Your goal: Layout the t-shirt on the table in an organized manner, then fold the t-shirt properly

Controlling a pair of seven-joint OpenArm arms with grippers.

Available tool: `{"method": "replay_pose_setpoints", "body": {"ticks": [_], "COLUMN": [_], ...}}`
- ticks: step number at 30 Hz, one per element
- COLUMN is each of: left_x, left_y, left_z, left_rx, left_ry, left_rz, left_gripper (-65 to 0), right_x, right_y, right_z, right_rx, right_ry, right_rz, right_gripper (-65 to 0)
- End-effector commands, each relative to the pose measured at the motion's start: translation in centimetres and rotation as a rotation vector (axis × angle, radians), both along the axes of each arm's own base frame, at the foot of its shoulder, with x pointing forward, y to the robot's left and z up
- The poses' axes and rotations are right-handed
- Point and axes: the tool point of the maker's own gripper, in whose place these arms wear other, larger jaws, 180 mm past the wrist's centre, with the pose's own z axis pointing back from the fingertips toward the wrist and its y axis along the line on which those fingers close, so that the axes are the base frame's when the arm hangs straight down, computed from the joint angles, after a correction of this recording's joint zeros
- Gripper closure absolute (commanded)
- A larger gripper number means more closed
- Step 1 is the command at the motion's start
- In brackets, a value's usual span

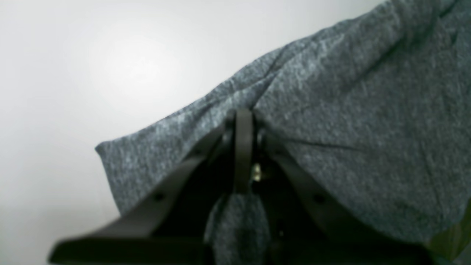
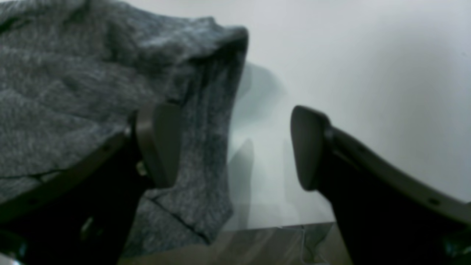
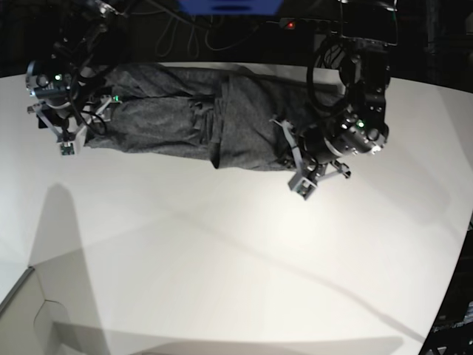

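No writing shows on the plain heathered charcoal t-shirt, stretched wrinkled at twelve o'clock on the table. The left gripper pinches its fabric. The right gripper gapes empty.

The left end effector rises from the bottom centre of the frame, its two dark fingers pressed together with no gap between them. They are clamped on a pinched ridge of the t-shirt, whose heathered charcoal knit fills the right and centre of the frame and puckers into creases at the fingertips. A strip of the same fabric shows low between the finger arms. The white tabletop fills the upper left.
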Motion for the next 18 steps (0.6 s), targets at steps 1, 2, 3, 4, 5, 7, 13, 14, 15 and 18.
{"method": "replay_pose_setpoints", "body": {"ticks": [1, 2, 3, 4, 5, 7, 13, 14, 15, 18], "left_x": [1.0, 1.0, 1.0, 0.9, 0.9, 0.9, 1.0, 1.0, 1.0, 1.1], "left_y": [-0.3, -0.3, -0.3, -0.3, -0.3, -0.3, -0.3, -0.4, -0.4, -0.4], "left_z": [1.4, 1.4, 1.4, 1.3, 1.3, 1.3, 1.4, 1.4, 1.4, 1.5], "left_rx": [-0.02, -0.02, -0.02, -0.02, -0.02, -0.02, -0.02, -0.022, -0.022, -0.022], "left_ry": [-0.049, -0.049, -0.049, -0.048, -0.048, -0.048, -0.051, -0.051, -0.051, -0.054], "left_rz": [-0.003, -0.003, -0.003, -0.003, -0.003, -0.003, -0.003, -0.003, -0.003, -0.003], "left_gripper": [-0.1, -0.1, -0.1, -0.1, -0.1, -0.1, -0.1, -0.1, -0.1, -0.1], "right_x": [0.9, 1.0, 1.0, 1.1, 1.1, 1.2, 1.1, 1.0, 0.8, 0.9], "right_y": [-0.1, 0.1, 0.1, 0.1, 0.2, 0.2, 0.4, 0.5, 0.7, 0.8], "right_z": [1.0, 1.0, 1.0, 1.1, 1.0, 1.0, 0.5, 0.1, -0.5, -1.4], "right_rx": [-0.015, -0.014, -0.014, -0.014, -0.013, -0.01, 0.002, 0.01, 0.022, 0.046], "right_ry": [-0.038, -0.039, -0.04, -0.041, -0.04, -0.045, -0.036, -0.025, -0.011, 0.008], "right_rz": [0.014, 0.019, 0.022, 0.022, 0.022, 0.023, 0.024, 0.024, 0.025, 0.018], "right_gripper": [-46.9, -46.9, -46.9, -46.9, -46.9, -46.9, -46.9, -46.9, -46.9, -46.8]}}
